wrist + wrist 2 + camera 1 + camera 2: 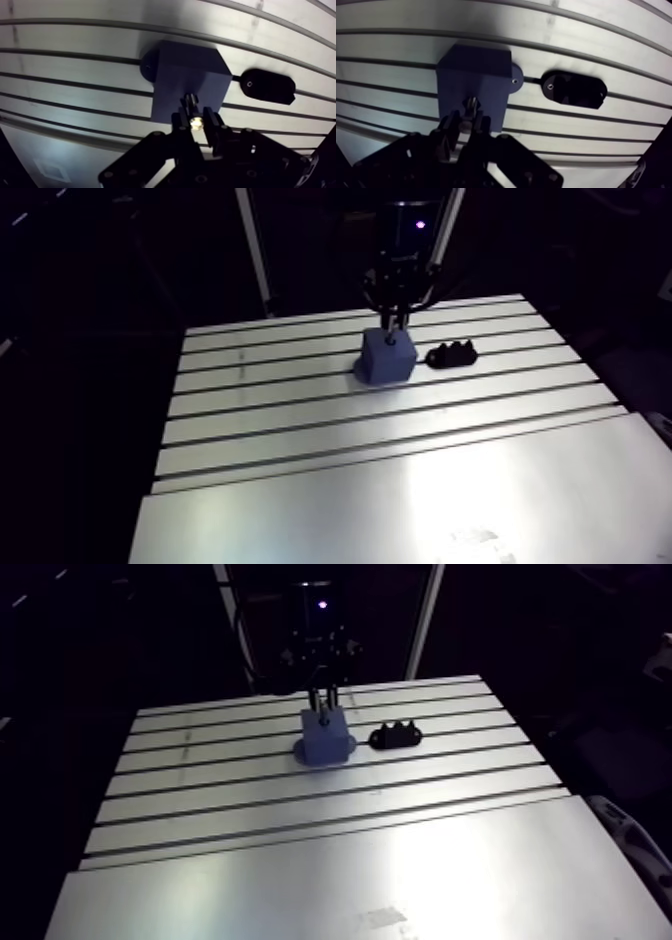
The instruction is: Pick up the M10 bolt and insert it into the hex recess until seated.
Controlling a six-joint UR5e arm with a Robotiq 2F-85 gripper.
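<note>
**Two-finger gripper [195,119] clenched on the bolt [190,103], over the blue block [187,70]**

Closest to my wrist camera are the two black fingers [212,122], built of jointed links with round fastener heads. They are drawn in tight, with one bolt pinched between their tips. The bolt is a short, dark metal piece with one bright glint where the tips hold it. Its free end reaches over the top face of the blue block, near the middle. From here I cannot tell whether it touches the block, and the bolt hides the recess.

I count one block, matte and dark blue. It is box-shaped with square edges, and rounded flat tabs [515,80] stick out at its foot, one of them with a small hole.

Just beside the block, not touching it, lies one black piece [267,86]. Seen from above it is a smooth oval with a small hole at the end nearest the block. In the arm view its top shows three humps in a row.

Both stand on the counter [75,30], which is bright brushed aluminium crossed by straight, dark, parallel slots. One slot runs under both the block and the black piece. Toward the arm camera the counter ends in one plain, unslotted sheet [400,498].
</note>
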